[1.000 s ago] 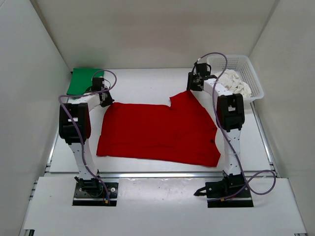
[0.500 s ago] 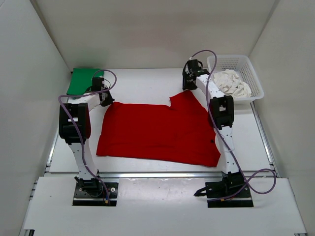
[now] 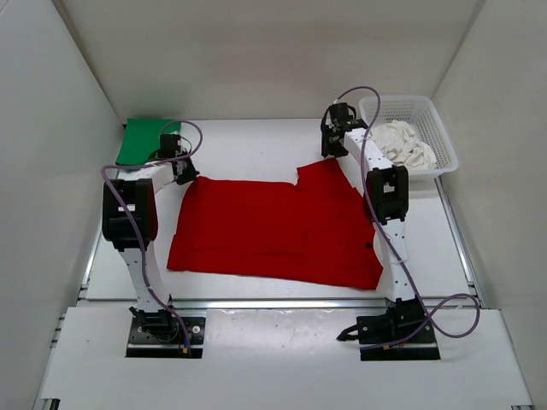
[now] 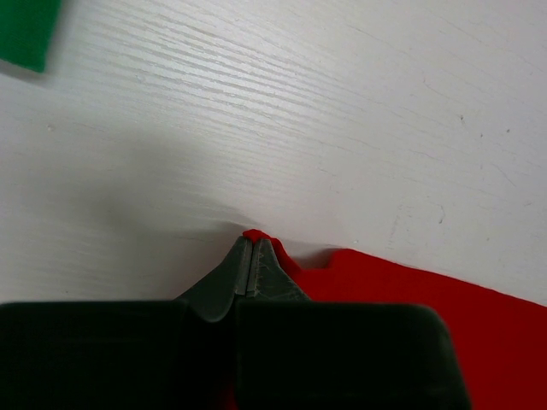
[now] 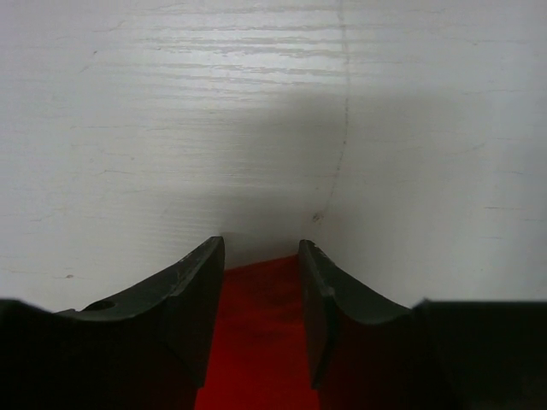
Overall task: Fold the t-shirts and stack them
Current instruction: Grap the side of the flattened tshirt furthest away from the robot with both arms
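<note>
The left gripper (image 4: 249,245) has its jaws pressed together on a small peak of the red cloth t-shirt (image 4: 410,299). The pinched corner pokes out just past the fingertips at lower centre of the left wrist view. The right gripper (image 5: 261,249) has its jaws standing apart. A tongue of the same red cloth (image 5: 256,342) lies in the gap between them but is not clamped, and its edge stops just at the fingertips.

In the top view the left gripper (image 3: 181,174) sits at the shirt's upper left corner and the right gripper (image 3: 332,149) at its upper right tip. The red cloth t-shirt (image 3: 273,231) is spread flat on the white wood-grain table (image 3: 256,141), with its long axis running left to right. From both sets of jaws the whole body of the cloth lies toward the lower part of the frame. The right arm's corner is the one not yet secured, and I judge that closing there would put the top edge in both grips, ready for a fold toward the lower edge.

A folded bright green cloth t-shirt (image 3: 145,139) lies at the upper left, just beyond the left gripper. A crumpled off-white cloth t-shirt (image 3: 403,143) sits in the white plastic mesh basket (image 3: 438,118) at the upper right.
</note>
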{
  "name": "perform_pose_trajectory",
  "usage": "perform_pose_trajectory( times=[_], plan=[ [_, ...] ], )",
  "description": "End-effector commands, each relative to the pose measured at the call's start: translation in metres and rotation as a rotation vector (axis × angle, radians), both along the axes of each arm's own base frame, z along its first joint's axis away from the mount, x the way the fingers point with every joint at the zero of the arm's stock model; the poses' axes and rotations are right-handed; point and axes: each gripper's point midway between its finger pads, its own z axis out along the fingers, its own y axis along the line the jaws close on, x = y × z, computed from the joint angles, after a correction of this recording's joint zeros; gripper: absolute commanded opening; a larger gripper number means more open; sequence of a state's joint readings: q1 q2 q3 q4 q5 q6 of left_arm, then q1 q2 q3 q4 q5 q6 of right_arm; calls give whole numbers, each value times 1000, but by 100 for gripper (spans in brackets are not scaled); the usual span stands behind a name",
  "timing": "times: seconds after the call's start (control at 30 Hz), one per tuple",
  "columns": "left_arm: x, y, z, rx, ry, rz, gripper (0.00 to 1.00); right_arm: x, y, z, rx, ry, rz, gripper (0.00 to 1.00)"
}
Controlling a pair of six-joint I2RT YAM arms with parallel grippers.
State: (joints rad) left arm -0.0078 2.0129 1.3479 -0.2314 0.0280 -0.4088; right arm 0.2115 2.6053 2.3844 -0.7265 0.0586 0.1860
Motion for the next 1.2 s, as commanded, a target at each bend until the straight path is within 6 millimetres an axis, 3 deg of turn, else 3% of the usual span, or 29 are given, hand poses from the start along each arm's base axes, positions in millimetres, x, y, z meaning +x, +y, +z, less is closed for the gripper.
perform_pose_trajectory(
  times=[0.0, 0.13, 0.2, 0.23, 0.33, 0.4, 0.5, 0.63, 0.67, 0.77, 0.9, 1.0, 1.03, 1.17],
  plan=[
    [9, 1, 32, -12, -83, 0, 0, 0, -6, 13, -31, -9, 2, 40],
    [9, 1, 31, -4, -76, -7, 0, 12, -1, 25, -21, -54, 28, 54],
    [9, 2, 34, -2, -79, -7, 0, 22, 1, 41, -11, -98, 49, 57],
    [11, 1, 38, -5, -91, -8, 0, 27, 4, 62, 2, -143, 58, 59],
    [12, 1, 36, -7, -86, -8, 0, 25, 0, 82, 10, -167, 39, 57],
    [10, 0, 34, -11, -79, -11, 0, 20, -11, 78, 11, -138, 10, 54],
    [12, -1, 35, -19, -91, -9, 0, 1, -12, 48, 24, -24, -3, 44],
    [12, -2, 36, -24, -95, -18, 0, 1, -12, 41, 1, -9, -21, 43],
    [12, 13, 35, -24, -91, 12, 0, 3, -13, 44, -7, -18, -27, 43],
    [11, 13, 33, -30, -90, 13, 0, 7, -15, 52, -21, -39, -32, 43],
    [12, 13, 33, -36, -91, 17, 0, 2, -28, 35, -22, 9, -52, 42],
    [10, 14, 30, -33, -83, 18, 0, -5, -25, 17, 15, 64, -44, 42],
    [14, 12, 37, -32, -103, 14, 0, -6, -27, 13, 12, 76, -43, 41],
    [13, 12, 33, -32, -94, 17, 0, -4, -22, 9, 35, 72, -35, 39]
  ],
)
